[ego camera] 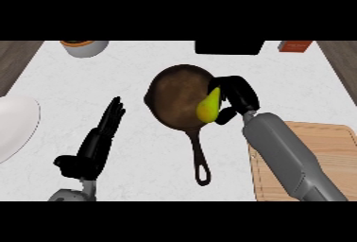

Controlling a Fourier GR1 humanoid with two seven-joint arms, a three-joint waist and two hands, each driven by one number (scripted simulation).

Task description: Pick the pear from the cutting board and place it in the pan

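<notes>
Kitchen, no question. White marbled surface (140,61) carrying cookware and food. Dark cast-iron pan (178,97) just left of right hand (241,97), long handle running back toward robot. Wooden cutting board (335,156) beneath right forearm, behind the hand. Yellow-green pear (208,108) in right hand's curled fingers, at pan's rim. White plate (14,125) well left of left hand (101,137). Grey cup (83,47) beyond left hand, at far edge.

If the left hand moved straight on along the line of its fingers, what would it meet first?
Probably nothing: the left hand points up and slightly right, between the pan and the grey cup, over the counter; depth is unclear.
</notes>
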